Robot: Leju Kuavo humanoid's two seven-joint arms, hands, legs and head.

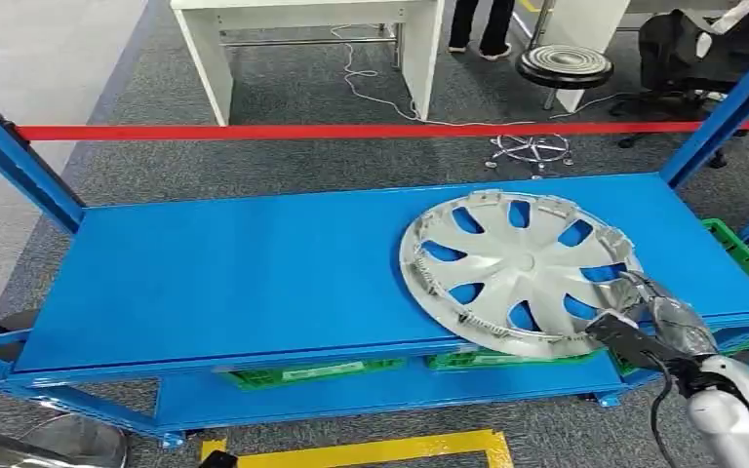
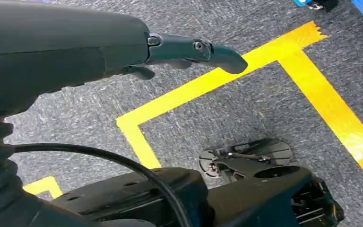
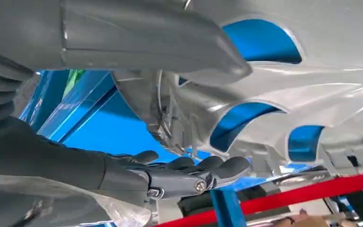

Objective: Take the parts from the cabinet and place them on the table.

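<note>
1. The right hand (image 1: 655, 314) is open at the near right rim of the silver wheel cover (image 1: 519, 270), at the front right part of the blue shelf (image 1: 224, 273).
2. In the right wrist view the thick thumb (image 3: 170, 42) lies over one face of the wheel cover (image 3: 312, 90) and the darker fingers (image 3: 194, 172) are stretched out, with a wide gap between thumb and fingers; the hand (image 3: 137, 113) is open.
3. The cover lies nearly flat on the shelf, inner side up, its clips showing round the edge; its near edge reaches over the shelf's front lip.
4. The left hand (image 2: 123, 52) hangs above the grey carpet (image 2: 227, 109), holding nothing; its fingers (image 2: 208, 52) are stretched out rather than curled.
5. The left wrist view shows yellow floor tape (image 2: 264, 61) forming a corner.
6. The head view shows green crates (image 1: 312, 372) on the lower level of the rack, a red barrier tape (image 1: 351, 131) behind the shelf, a white table (image 1: 312, 39), a black stool (image 1: 564, 66), and a person's legs (image 1: 481, 27) further back.
7. The right wrist view catches the red tape (image 3: 312, 189) and a blue post (image 3: 224, 208) beyond the cover.
</note>
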